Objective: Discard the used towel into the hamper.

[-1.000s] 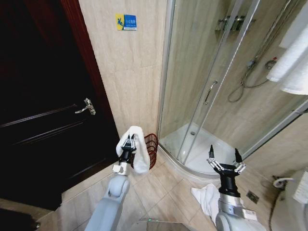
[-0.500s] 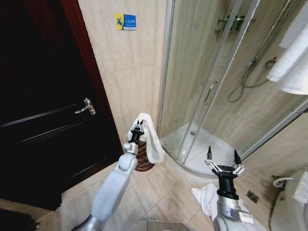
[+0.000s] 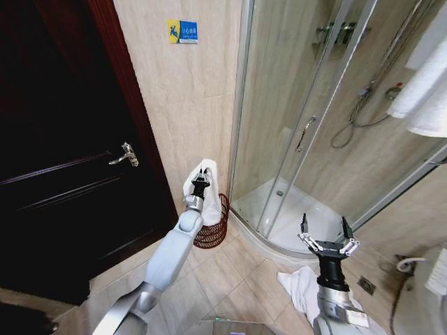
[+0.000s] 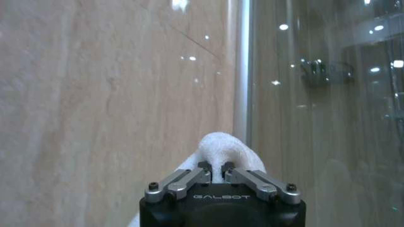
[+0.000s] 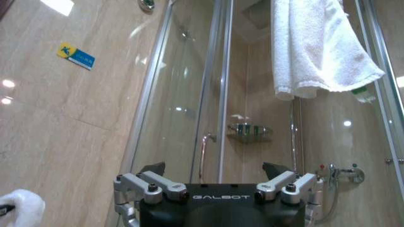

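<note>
The right gripper (image 3: 325, 231) waits low near the shower, its fingers wide apart. Farther away, the left gripper (image 3: 199, 180) has its fingers clamped on the white towel (image 3: 207, 199), which hangs directly above the hamper (image 3: 213, 232) beside the wall.

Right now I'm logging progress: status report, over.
Left claw shut on towel, over hamper. Right claw open, idle. Nothing in the way.

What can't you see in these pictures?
- Inside of the hamper, head view: the towel and left hand hang in front.
- Towel's lower end, left wrist view: hidden behind the hand.
- Floor towel, head view: partly behind the right arm.
</note>
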Tool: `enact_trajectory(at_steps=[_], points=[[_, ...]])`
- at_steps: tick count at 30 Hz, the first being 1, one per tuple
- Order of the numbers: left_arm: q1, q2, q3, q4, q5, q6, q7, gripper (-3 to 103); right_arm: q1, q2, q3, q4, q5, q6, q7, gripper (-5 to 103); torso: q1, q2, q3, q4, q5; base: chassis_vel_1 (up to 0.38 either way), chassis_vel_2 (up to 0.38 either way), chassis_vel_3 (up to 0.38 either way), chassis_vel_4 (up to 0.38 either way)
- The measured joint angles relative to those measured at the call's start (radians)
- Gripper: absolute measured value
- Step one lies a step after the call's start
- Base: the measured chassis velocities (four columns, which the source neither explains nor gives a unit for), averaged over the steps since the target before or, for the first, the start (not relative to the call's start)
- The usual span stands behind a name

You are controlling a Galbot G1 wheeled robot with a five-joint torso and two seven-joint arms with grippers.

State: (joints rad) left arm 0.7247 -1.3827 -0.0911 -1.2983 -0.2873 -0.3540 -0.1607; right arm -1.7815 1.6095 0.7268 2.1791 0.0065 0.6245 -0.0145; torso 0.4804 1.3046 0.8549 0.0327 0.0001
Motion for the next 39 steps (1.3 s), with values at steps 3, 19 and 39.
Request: enact_trajectory(at_steps=[3,19,39], points=[[-0.003,-0.008,0.014,0.015,-0.004,0.001,0.004,7,-0.013,0.000,0.001,0.003,0.026,-0.003,0.012,100,0.000,0.000,0.000,0.0000,0.0000,-0.046,0.014,0.026,-0.027],[-0.006,-0.039,-0.019,0.133,0.041,-0.046,0.047,7,-0.043,-0.001,-0.022,-0.036,0.018,0.063,-0.006,100,0.001,0.000,0.000,0.0002,0.0004,-0.113,0.108,0.103,-0.103],[-0.019,-0.067,-0.074,0.432,0.187,-0.147,0.136,7,-0.052,-0.001,-0.005,-0.047,0.072,0.086,-0.018,100,0.000,0.000,0.000,0.0000,0.0000,0.010,-0.011,-0.010,0.009]])
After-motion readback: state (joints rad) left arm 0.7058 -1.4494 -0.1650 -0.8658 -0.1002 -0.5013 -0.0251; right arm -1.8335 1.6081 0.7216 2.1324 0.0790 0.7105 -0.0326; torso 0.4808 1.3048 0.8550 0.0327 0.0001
